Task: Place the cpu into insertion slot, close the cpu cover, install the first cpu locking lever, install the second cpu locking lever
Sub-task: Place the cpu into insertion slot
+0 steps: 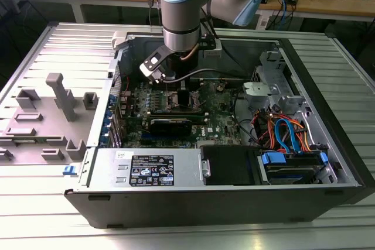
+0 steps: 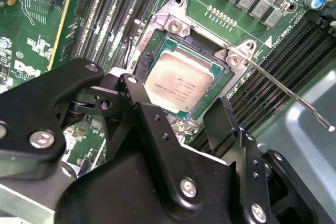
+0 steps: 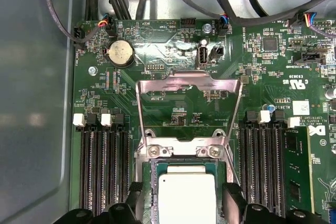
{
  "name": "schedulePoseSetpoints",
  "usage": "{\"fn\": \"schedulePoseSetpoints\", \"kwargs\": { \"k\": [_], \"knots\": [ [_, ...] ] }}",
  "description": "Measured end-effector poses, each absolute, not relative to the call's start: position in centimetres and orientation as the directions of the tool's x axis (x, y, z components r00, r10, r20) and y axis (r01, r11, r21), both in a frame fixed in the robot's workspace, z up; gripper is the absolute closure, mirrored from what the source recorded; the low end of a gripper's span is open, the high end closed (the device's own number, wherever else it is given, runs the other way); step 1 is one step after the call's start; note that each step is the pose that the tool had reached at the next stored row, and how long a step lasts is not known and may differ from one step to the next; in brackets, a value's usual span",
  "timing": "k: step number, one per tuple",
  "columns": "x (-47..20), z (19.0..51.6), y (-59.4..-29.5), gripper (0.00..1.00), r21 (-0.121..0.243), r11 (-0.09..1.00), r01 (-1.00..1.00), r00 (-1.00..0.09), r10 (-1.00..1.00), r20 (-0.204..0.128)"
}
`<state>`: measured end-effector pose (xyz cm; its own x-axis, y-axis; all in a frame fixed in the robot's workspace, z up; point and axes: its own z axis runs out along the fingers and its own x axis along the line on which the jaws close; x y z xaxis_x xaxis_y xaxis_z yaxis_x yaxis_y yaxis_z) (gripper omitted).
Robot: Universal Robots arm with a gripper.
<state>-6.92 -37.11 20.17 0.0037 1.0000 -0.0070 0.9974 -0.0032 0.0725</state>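
Tool [image 2: 176,103] released, fingers spread either side of cpu [image 3: 186,198], gripping nothing. Cpu lies flat in insertion slot [image 2: 178,24]. Beyond it, cpu cover [image 3: 189,81] stands open. Judgement: good seating needs chip level, no sideways nudge from fingers.

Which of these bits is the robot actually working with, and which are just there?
In the job: cpu, lying in the insertion slot; cpu cover, flipped open; locking lever; gripper, open astride the cpu.
Just there: coin battery, memory slots, power supply, blue cables.
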Motion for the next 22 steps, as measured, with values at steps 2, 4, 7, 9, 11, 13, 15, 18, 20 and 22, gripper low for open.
{"fn": "schedulePoseSetpoints", "kwargs": {
  "k": [2, 4, 7, 9, 11, 13, 15, 18, 20, 22],
  "knots": [
    [-6.9, 20.0, -37.1, 0.31, 0.072, -0.003, 0.997, 0.004, 1.000, -0.004],
    [-6.9, 20.0, -37.1, 0.31, 0.072, -0.004, 0.997, 0.004, 1.000, 0.002],
    [-6.9, 19.9, -37.1, 0.31, 0.072, -0.005, 0.997, 0.003, 1.000, 0.024],
    [-6.9, 19.9, -37.1, 0.31, 0.072, -0.005, 0.997, 0.003, 1.000, 0.026],
    [-6.9, 19.9, -37.0, 0.31, 0.073, -0.004, 0.997, 0.003, 1.000, 0.017],
    [-6.9, 19.9, -37.1, 0.31, 0.073, -0.003, 0.997, 0.003, 1.000, -0.005],
    [-6.9, 19.9, -37.1, 0.31, 0.072, -0.002, 0.997, 0.003, 1.000, -0.010],
    [-6.9, 20.3, -37.1, 0.31, 0.072, -0.002, 0.997, 0.003, 1.000, -0.010],
    [-6.9, 20.6, -37.1, 0.31, 0.071, -0.003, 0.997, 0.003, 1.000, -0.010],
    [-6.9, 20.9, -37.1, 0.32, 0.069, -0.002, 0.998, 0.003, 1.000, -0.010]
  ]
}}
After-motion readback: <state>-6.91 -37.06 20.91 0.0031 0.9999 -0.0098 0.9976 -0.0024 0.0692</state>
